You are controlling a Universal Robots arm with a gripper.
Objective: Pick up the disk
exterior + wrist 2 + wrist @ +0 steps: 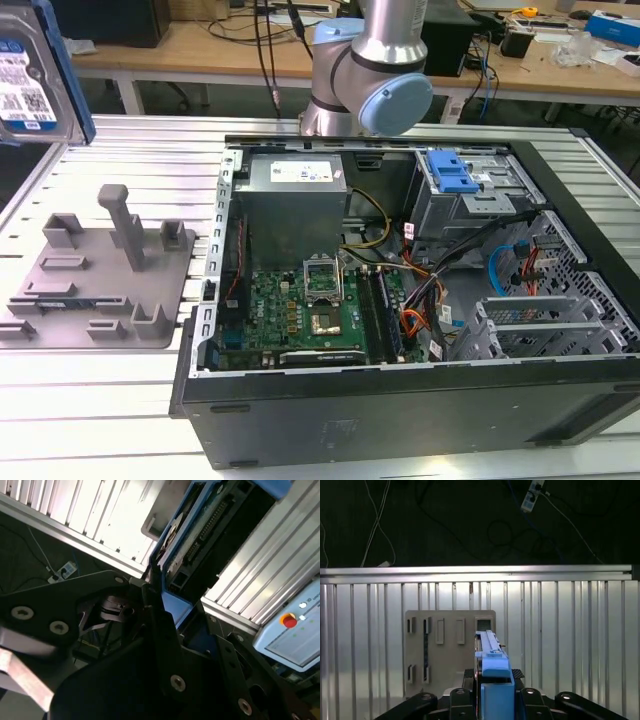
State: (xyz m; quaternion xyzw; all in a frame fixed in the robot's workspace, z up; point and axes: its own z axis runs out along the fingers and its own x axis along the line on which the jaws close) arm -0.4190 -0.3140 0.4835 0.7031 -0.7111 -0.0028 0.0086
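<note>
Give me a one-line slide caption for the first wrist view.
Gripper shut on the disk, held edge-on above the grey fixture plate on the ribbed aluminium table.

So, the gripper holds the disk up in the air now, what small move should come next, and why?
Probably a small, slow lift straight up, with no tilt. The gripper is shut on the disk, held on edge by its blue rail above the grey fixture plate. In the exterior view the disk is already clear of the slatted table, so keeping it steady matters most.

Exterior view evenly bright; second wrist view glare on table slats (115, 525), dark blurred foreground.
</note>
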